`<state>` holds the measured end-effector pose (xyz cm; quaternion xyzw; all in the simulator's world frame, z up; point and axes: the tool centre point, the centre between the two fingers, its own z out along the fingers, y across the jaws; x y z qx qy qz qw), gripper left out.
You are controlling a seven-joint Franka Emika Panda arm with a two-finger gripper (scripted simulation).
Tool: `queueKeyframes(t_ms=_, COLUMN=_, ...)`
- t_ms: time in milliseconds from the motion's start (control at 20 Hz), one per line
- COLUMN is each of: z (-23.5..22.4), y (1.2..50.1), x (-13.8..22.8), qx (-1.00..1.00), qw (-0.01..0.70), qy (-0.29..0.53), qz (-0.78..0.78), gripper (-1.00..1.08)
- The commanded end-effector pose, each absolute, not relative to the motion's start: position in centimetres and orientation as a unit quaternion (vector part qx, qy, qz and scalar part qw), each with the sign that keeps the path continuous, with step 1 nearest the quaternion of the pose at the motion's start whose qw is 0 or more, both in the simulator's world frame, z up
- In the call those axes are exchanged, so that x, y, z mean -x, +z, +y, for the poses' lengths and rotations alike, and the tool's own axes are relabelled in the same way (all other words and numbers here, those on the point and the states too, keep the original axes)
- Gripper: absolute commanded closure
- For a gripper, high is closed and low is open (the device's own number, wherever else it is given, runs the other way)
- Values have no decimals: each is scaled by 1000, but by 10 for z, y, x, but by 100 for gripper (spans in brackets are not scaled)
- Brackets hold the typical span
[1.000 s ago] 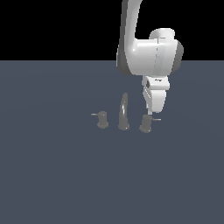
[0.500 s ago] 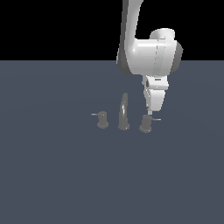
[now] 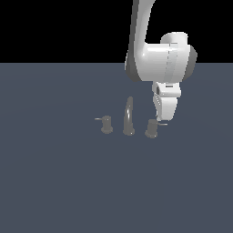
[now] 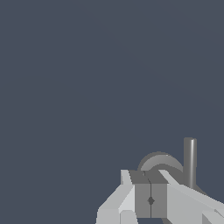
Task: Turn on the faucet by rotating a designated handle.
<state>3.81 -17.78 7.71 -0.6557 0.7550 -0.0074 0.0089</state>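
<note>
Your claw (image 3: 162,119) hangs low over the dark grey tabletop (image 3: 54,182), just beside the faucet (image 3: 129,117) set. In the exterior view the handle (image 3: 151,128) sits at about 3 o'clock from the tall curved spout (image 3: 129,113), a tilted grey stub with its thin rod lever (image 3: 161,123) pointing toward the exterior view's right. The claw tip comes down right at that lever, at roughly 1 o'clock from the stub; you cannot tell from this view whether it touches. The smaller knob (image 3: 107,124) stands at 9 o'clock from the spout, well apart from the claw. In the wrist view your fingers (image 4: 142,199) are pressed together with no gap, gripping nothing, and the handle's rounded top (image 4: 159,164) and its rod (image 4: 190,162) show just past them.
</note>
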Motion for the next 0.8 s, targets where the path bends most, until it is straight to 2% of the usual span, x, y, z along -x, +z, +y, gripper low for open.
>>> queueKeyframes(t_ms=0, z=-185, y=72, x=-26, qx=653, qw=6, qy=-5, qz=757, gripper=108)
queueKeyframes(t_ms=250, z=-196, y=64, x=-6, qx=649, qw=0, qy=0, qz=760, gripper=108)
queueKeyframes(t_ms=300, z=-188, y=70, x=-18, qx=654, qw=7, qy=-6, qz=756, gripper=108)
queueKeyframes(t_ms=750, z=-183, y=66, x=13, qx=651, qw=2, qy=-2, qz=759, gripper=108)
